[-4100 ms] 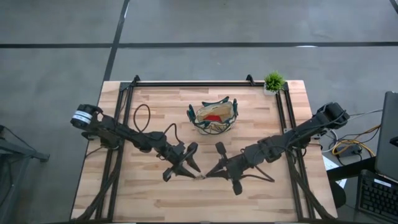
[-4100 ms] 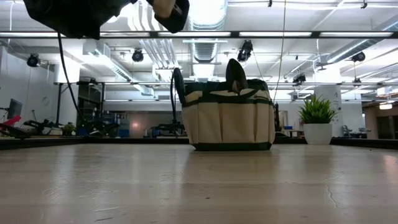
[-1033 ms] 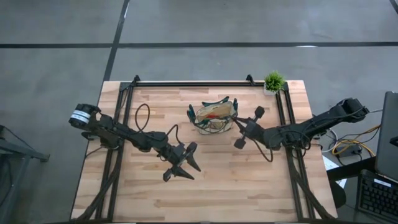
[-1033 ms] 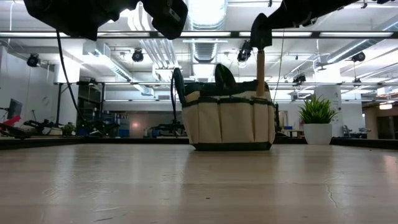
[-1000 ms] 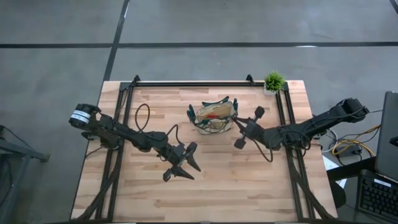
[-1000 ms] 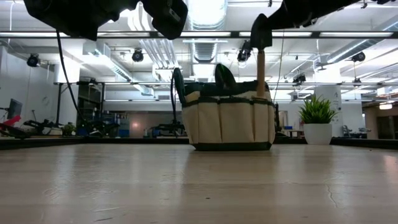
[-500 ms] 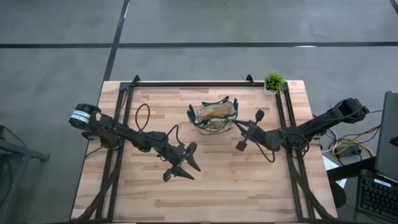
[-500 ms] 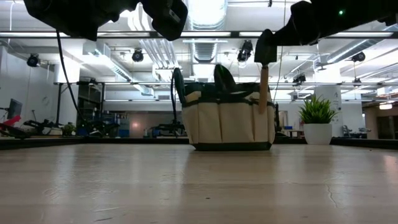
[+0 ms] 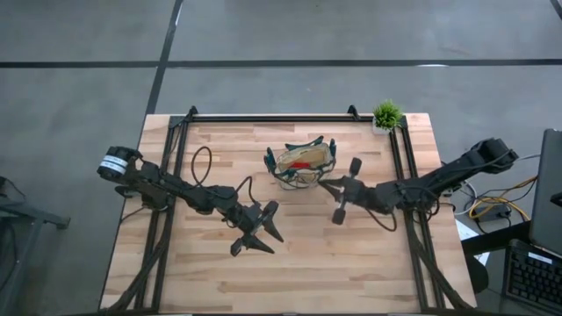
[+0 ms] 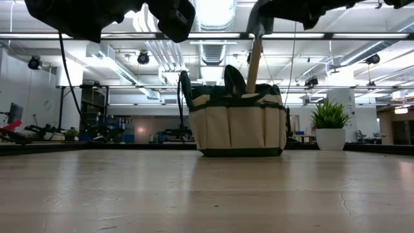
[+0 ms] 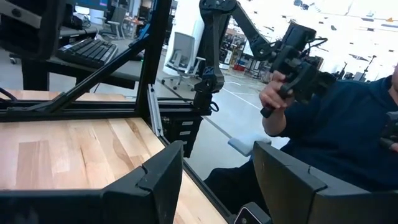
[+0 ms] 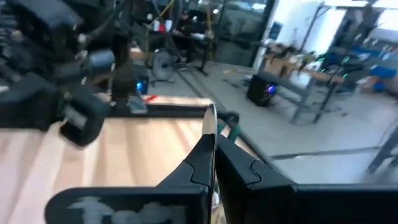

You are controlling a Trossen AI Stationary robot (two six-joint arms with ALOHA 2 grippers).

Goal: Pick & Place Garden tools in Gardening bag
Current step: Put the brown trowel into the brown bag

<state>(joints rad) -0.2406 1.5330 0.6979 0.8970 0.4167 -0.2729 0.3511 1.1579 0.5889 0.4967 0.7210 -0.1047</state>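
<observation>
**Holding a trowel over the rim of the gardening bag**

Hovering just beside the gardening bag, the right gripper is clenched on a thin silver blade, seen edge-on between its fingers in the right wrist view. In the low view a wooden handle hangs down at a slight tilt from that gripper w/ its lower end at the bag's rim; whether it is inside or only in front of the bag cannot be told. The held thing reads as the trowel.

The bag sits ahead of the right gripper, toward the table's far side, upright, tan w/ dark green trim & looped handles. Inside it, from above, a red rounded item shows among tan shapes.

The left gripper waits well apart from the bag, nearer the table's front, jaws spread & holding nothing. Its wrist view looks past both dark fingers at the table edge & a person in a dark blue top beyond.

A small potted plant stands at the far corner, behind & to the right of the right gripper.
</observation>
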